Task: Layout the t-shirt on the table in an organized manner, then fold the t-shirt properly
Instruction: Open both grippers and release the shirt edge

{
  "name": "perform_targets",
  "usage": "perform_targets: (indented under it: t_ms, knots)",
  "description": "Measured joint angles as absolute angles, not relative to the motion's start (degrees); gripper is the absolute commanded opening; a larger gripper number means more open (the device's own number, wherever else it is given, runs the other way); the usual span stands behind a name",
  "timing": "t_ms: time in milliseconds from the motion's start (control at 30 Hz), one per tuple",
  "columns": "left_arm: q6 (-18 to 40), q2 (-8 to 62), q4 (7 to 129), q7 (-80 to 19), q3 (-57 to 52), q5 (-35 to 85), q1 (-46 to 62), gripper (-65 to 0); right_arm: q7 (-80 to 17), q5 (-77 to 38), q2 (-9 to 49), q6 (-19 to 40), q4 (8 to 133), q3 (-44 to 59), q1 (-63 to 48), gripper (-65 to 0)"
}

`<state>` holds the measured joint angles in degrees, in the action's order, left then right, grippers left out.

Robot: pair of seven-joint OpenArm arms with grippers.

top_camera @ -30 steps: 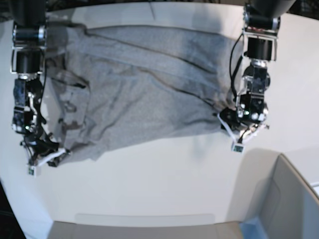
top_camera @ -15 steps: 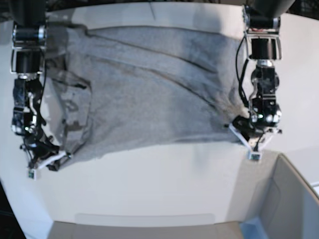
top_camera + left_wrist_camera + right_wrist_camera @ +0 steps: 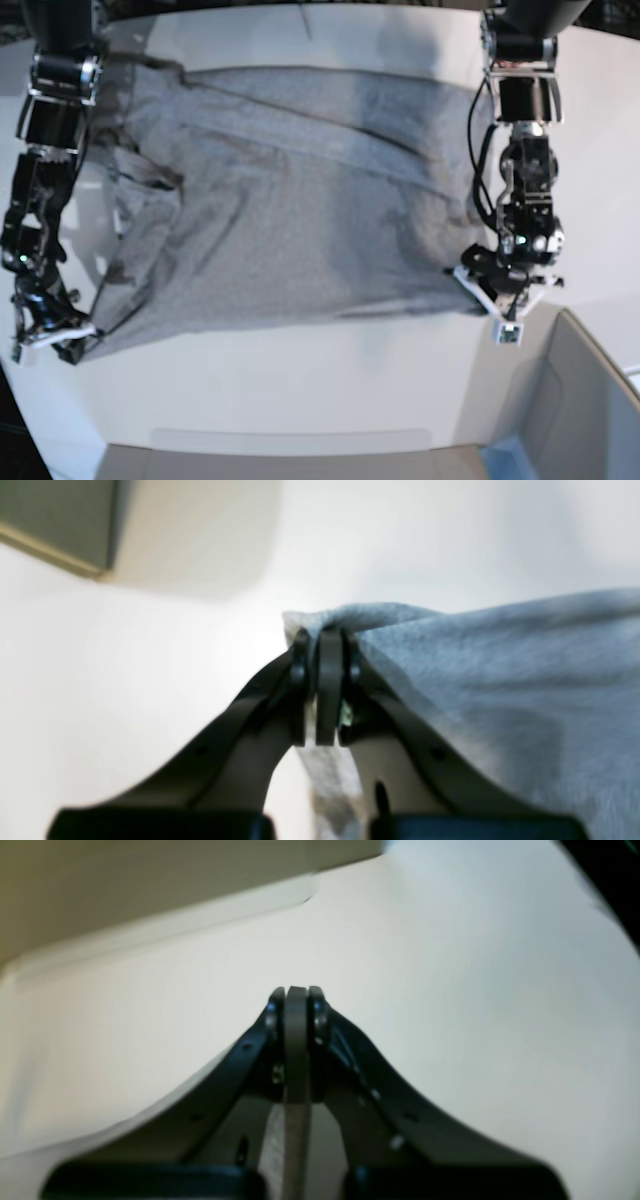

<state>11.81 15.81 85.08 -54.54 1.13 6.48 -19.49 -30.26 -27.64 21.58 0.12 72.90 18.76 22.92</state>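
Left wrist view: the left gripper [image 3: 320, 680] has its jaws pinched together on a corner of the grey t-shirt [image 3: 500, 680], which trails off toward 3 o'clock. A grey bin [image 3: 55, 525] sits at 10 o'clock; its inside is not visible.

Right wrist view: the right gripper [image 3: 296, 1040] is clamped on a thin edge of cloth above the white table [image 3: 450, 965].

Base view: the t-shirt [image 3: 290, 200] lies spread between both grippers; the bin [image 3: 575, 400] stands at 5 o'clock.

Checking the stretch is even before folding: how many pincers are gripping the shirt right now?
2. The left pincer is shut on the t-shirt at its near corner on the base view's right; the right pincer clamps the near corner on that view's left.
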Motion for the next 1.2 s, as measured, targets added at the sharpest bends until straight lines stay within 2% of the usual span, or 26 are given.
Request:
perform_targets:
  t_ms: [100, 200, 500, 700, 967, 1200]
  knots:
    - [11.84, 15.84, 85.12, -52.23, 1.13, 6.7, -20.36, -62.9, -30.24, -27.22, 22.48, -0.03, 72.9, 19.49, 23.03, -65.0]
    - [11.77, 15.75, 85.1, -53.41, 1.13, 6.42, -20.4, -62.9, -30.39, -27.75, 23.14, 0.86, 72.93, 16.05, 22.98, -65.0]
    - [11.64, 15.73, 88.27, -53.8, 1.13, 6.46, -18.13, -62.9, -30.63, -28.16, 23.42, 0.19, 73.01, 16.53, 20.95, -65.0]
    - [11.57, 15.99, 95.46, -52.45, 4.36, 6.07, -17.52, -62.9, -30.5, -28.32, 22.24, 0.36, 75.53, 22.63, 20.08, -65.0]
    - [11.6, 15.88, 95.68, -52.66, 5.21, 5.98, -15.92, -62.9, -30.46, -28.34, 21.12, 0.49, 76.34, 27.49, 19.11, -65.0]
    - [11.81, 15.75, 95.64, -52.77, 5.21, 6.02, -14.22, -62.9, -30.57, -28.32, 21.56, 0.43, 76.29, 27.51, 17.93, -65.0]
